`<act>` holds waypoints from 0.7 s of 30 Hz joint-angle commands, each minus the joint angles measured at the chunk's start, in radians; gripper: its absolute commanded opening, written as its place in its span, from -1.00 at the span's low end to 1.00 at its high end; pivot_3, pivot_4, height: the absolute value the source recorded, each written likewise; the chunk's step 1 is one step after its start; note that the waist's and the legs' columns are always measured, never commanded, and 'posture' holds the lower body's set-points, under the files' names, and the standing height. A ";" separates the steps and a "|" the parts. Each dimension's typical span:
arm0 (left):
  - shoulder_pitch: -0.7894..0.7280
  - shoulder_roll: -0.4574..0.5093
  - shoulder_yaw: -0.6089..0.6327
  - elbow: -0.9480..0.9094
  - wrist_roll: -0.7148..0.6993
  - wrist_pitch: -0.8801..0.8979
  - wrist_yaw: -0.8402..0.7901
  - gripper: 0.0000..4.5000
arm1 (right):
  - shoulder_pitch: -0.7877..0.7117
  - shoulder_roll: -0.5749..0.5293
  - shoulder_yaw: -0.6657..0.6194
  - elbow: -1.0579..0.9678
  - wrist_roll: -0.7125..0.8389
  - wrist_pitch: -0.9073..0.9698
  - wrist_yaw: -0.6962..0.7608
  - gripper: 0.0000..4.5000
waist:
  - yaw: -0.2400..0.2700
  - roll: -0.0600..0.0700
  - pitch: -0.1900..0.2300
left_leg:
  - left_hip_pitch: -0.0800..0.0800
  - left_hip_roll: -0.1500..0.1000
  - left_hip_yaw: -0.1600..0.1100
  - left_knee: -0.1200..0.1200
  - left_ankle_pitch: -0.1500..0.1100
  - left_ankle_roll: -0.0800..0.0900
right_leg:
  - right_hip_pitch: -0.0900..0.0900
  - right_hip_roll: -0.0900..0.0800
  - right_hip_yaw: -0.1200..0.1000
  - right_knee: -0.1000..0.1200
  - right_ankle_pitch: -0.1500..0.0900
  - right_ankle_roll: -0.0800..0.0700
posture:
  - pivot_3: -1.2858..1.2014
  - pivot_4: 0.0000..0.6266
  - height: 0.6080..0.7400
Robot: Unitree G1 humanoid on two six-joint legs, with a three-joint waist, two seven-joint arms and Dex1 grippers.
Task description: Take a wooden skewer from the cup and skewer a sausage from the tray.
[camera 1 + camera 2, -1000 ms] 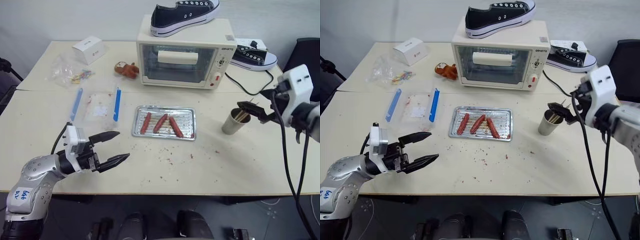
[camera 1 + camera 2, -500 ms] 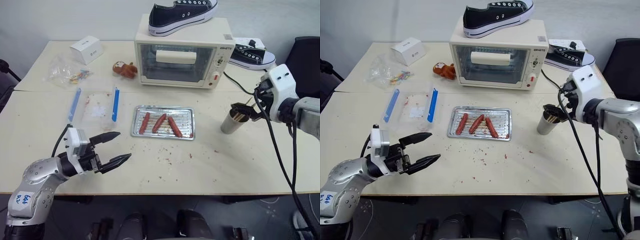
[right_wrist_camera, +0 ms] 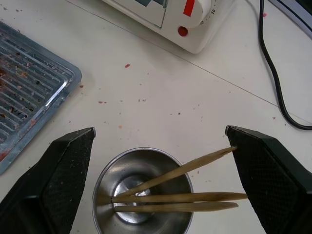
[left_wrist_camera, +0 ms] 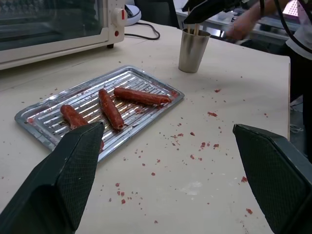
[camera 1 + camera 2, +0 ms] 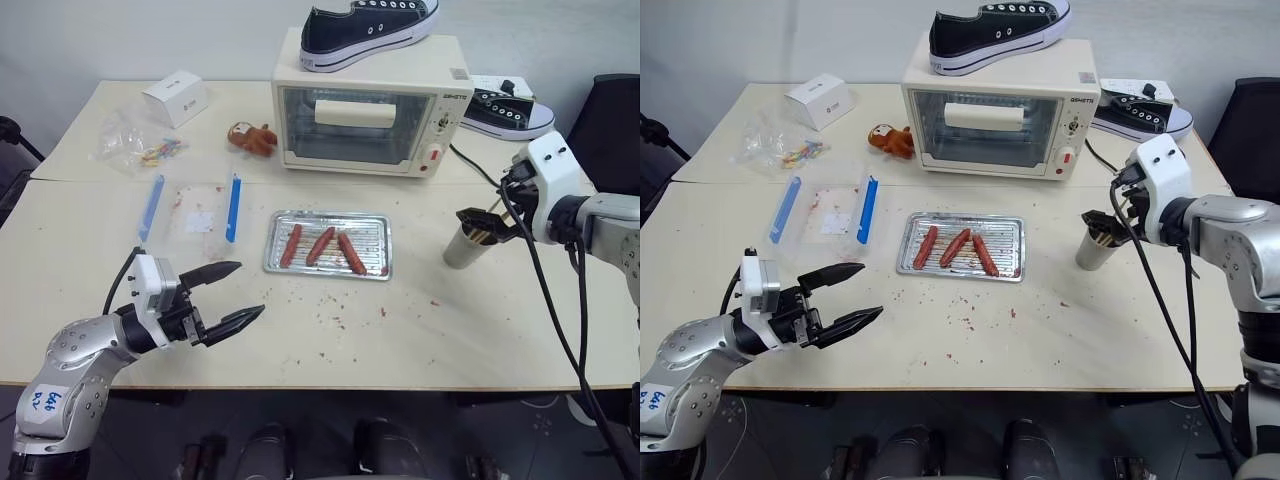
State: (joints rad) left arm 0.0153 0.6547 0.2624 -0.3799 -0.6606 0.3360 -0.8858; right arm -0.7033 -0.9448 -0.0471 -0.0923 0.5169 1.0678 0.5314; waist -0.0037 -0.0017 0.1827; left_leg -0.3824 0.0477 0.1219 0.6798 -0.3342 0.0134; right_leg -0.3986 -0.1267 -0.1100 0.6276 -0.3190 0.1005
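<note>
Right gripper (image 3: 158,183) is hanging directly over the cup (image 3: 142,192), its two black fingers (image 3: 51,178) spread wide to either side of the rim and clamping on nothing. Three pale skewers are lying in the cup, fanned out with their tips leaning over the rim toward one finger; the uppermost wooden skewer (image 3: 187,168) is crossing above the other two and is almost touching that finger's pad.

Judging from this, the step in hand is the pick from the cup. To do it well, the gripper should be lining up so that a single stick is sitting between the pads, not all three. The top one, standing a little apart from the pair below, looks like the easiest to single out. Closing on the part that is sticking out past the rim should be keeping the fingers off the metal and stopping the light cup from tipping. The lift should then be following the stick's own lean.

Further out, the tray (image 5: 377,224) is sitting near the middle of the table, well apart from the cup, with three sausages lying side by side on its ridged bottom; the sausage (image 5: 351,253) nearest the cup is the one closest to hand. Left gripper (image 5: 228,297) is waiting near the table's front edge on the tray's other side, its jaws also parted and holding nothing.
</note>
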 commanded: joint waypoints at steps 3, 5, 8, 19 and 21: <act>-0.006 0.002 0.014 -0.027 -0.004 -0.011 0.003 1.00 | -0.016 0.007 -0.029 -0.011 -0.022 -0.012 0.022 0.82 | 0.000 0.000 0.000 | 0.000 0.000 0.000 0.000 0.000 0.000 | 0.000 0.000 0.000 0.000 0.000 0.000 | 0.03 -0.52 1.00; -0.007 0.001 0.012 -0.026 -0.003 -0.011 0.003 1.00 | -0.016 0.010 -0.032 -0.012 -0.025 -0.010 0.027 0.59 | 0.000 0.000 0.000 | 0.000 0.000 0.000 0.000 0.000 0.000 | 0.000 0.000 0.000 0.000 0.000 0.000 | 0.03 -0.52 1.00; -0.009 0.001 0.011 -0.025 -0.001 -0.012 0.004 1.00 | -0.011 0.012 -0.036 -0.015 -0.025 -0.006 0.034 0.12 | 0.000 0.000 0.000 | 0.000 0.000 0.000 0.000 0.000 0.000 | 0.000 0.001 0.000 0.000 0.000 0.000 | 0.03 -0.52 1.00; -0.016 -0.006 0.001 -0.005 0.011 -0.033 -0.003 1.00 | -0.007 0.016 -0.056 -0.016 -0.030 -0.012 0.045 -0.98 | 0.000 0.000 0.000 | 0.000 0.000 0.000 0.000 0.000 0.000 | 0.000 0.001 0.000 0.000 0.000 0.000 | 0.03 -0.52 1.00; -0.018 -0.009 -0.001 0.000 0.013 -0.040 -0.006 1.00 | -0.010 0.016 -0.062 -0.012 -0.028 -0.011 0.046 -0.98 | 0.000 0.000 0.000 | 0.000 0.000 0.000 0.000 0.000 0.000 | 0.000 0.001 0.000 0.000 0.000 0.000 | 0.03 -0.52 1.00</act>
State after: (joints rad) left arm 0.0038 0.6462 0.2548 -0.3752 -0.6550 0.3190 -0.8862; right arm -0.6997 -0.9287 -0.0551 -0.0884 0.4910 1.0681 0.5694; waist -0.0038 -0.0017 0.1827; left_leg -0.3829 0.0478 0.1219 0.6800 -0.3342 0.0134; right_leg -0.3990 -0.1260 -0.1103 0.6277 -0.3189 0.1007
